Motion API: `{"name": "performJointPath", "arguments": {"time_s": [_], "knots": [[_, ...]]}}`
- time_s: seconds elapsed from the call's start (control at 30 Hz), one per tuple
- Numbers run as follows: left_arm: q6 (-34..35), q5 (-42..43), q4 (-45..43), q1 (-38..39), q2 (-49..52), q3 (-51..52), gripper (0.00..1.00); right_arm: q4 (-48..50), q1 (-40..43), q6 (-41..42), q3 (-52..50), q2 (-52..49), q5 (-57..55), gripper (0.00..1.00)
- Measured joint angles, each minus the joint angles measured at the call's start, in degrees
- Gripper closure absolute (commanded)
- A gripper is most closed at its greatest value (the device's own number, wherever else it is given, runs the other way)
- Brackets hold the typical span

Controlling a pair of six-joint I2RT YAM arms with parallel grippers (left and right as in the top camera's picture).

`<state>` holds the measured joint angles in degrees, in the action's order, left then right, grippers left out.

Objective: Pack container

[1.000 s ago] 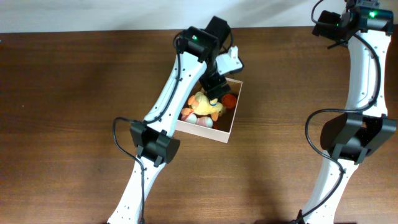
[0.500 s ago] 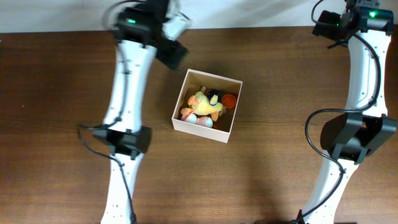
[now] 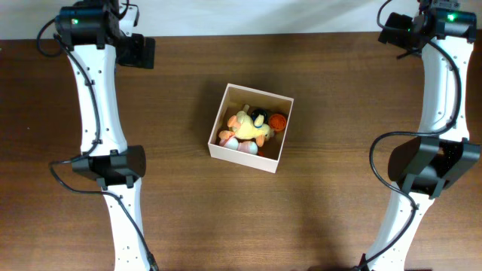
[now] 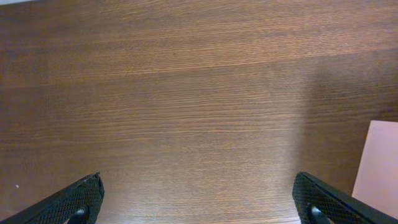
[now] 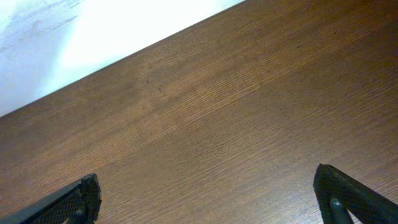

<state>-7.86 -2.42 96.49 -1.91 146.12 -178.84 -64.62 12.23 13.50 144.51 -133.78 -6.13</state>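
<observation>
Pulling clear of the container (image 3: 242, 157), the left gripper (image 3: 140, 51) now sits well up and to the left of it, near the back edge of the table (image 3: 339, 113). A second ago it was above the container, over the toys. Its jaws are spread wide and nothing is between them; the left wrist view shows only bare wood between the fingertips (image 4: 84, 198). A pale slab at the right edge of that view is probably the container's wall, but that can't be confirmed.

The right gripper (image 5: 208, 196) has not moved. It is parked well to the right of the container at the back edge, jaws wide and empty, over bare wood.

The container is in the same place, mid-table and slightly rotated. Inside are a yellow plush duck (image 3: 252, 126), an orange ball (image 3: 279, 120) toward the right wall, a small black item (image 3: 258, 115) just behind the duck, and pastel pieces (image 3: 239, 144) against the front wall.

No loose toys show on the table outside the container. With both arms retracted and empty, this looks like the drop-off is done and packing is at or near the end. Nothing rides above the rim as far as the overhead view shows.
</observation>
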Motion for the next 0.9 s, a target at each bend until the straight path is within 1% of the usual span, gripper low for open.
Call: {"name": "performJointPath", "arguments": {"time_s": [0.9], "knots": [[0.44, -0.85, -0.39, 0.0, -0.44, 0.02, 0.01, 0.0, 0.0, 0.02, 0.0, 0.0, -0.02, 0.01]]}}
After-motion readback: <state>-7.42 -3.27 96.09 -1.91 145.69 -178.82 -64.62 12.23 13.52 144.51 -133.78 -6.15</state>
